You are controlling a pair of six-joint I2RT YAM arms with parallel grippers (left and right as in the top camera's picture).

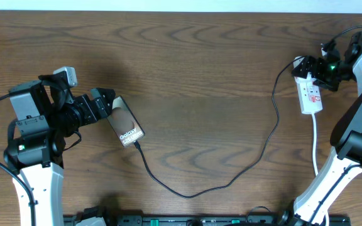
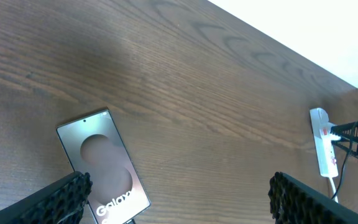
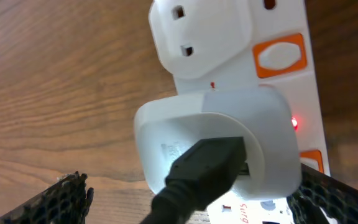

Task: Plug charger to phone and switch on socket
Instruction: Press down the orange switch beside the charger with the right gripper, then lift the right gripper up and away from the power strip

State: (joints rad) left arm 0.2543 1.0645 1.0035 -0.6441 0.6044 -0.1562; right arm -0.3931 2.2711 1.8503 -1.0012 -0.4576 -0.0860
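The phone [image 1: 126, 123] lies flat at the left, with a brownish oval and "Galaxy" text on its screen; it also shows in the left wrist view [image 2: 103, 163]. The charger cable [image 1: 187, 194] runs from the phone's bottom edge in a loop to a white adapter [image 3: 213, 143] plugged into the socket [image 1: 310, 94]. A small red light [image 3: 295, 122] glows on the socket beside the adapter. My left gripper [image 2: 182, 202] is open and empty, well above the phone's left side. My right gripper [image 3: 194, 202] is open, its fingers on either side of the adapter.
The socket's white cord [image 1: 315, 147] runs toward the front edge past the right arm's base. A second white plug [image 3: 201, 34] and orange switches [image 3: 280, 56] sit on the socket. The socket also shows far right in the left wrist view [image 2: 323, 140].
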